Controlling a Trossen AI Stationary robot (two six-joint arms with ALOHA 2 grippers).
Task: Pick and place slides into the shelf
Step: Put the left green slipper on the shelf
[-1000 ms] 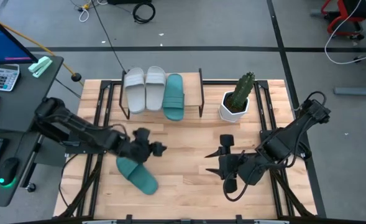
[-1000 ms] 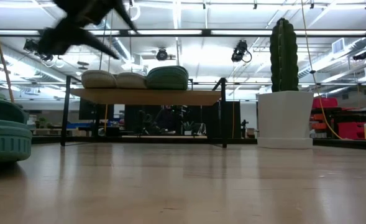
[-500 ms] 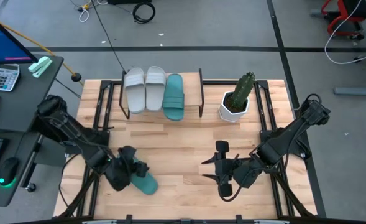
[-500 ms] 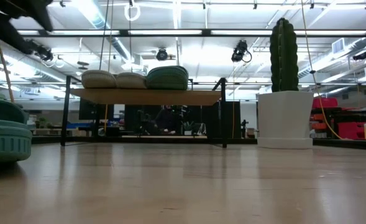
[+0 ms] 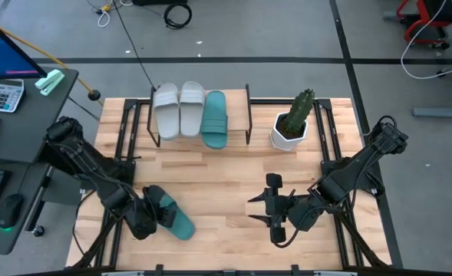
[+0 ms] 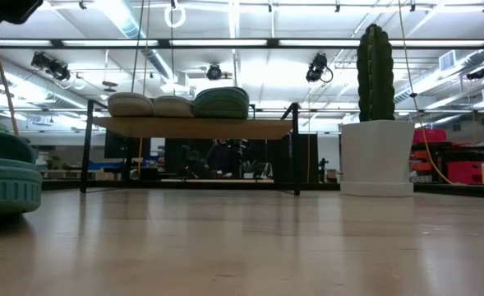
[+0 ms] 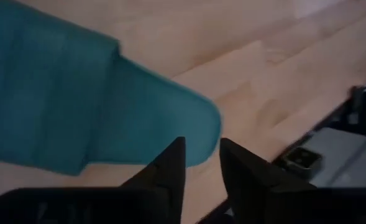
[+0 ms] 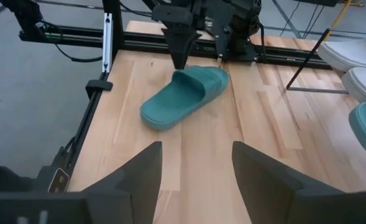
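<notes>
a: far left first?
b: dark desk (image 5: 34,157) beside the tabletop (image 5: 226,176), w/ a calculator (image 5: 5,95) on it.

a: left arm?
b: comes in from the tabletop's left edge toward the front-left corner. left pincer (image 5: 156,212) is right over the left end of the loose teal slide (image 5: 179,225), tip pointing down at it.

a: clenched or released?
b: partly open. can't tell if it's touching the slide or just above it.

a: where's that slide exactly?
b: flat on the tabletop, front-left, lying at an angle, sole down. well apart from the shelf (image 5: 238,115). low view catches it at the far left.

a: and the shelf?
b: back of the tabletop, left of centre. on its board, l to r: two pale slides (image 5: 178,111) side by side, then the shelved teal slide (image 5: 215,119) just beside them. bare board at its right end.

a: right of that?
b: cactus (image 5: 299,109) in a white pot (image 5: 288,136), upright, near the shelf's right legs but not touching.

a: right arm?
b: enters from the right edge. right pincer (image 5: 262,218) is high over the front-right of the tabletop, released, fingers wide, nothing between them, aimed toward the loose teal slide, well apart from it.
</notes>
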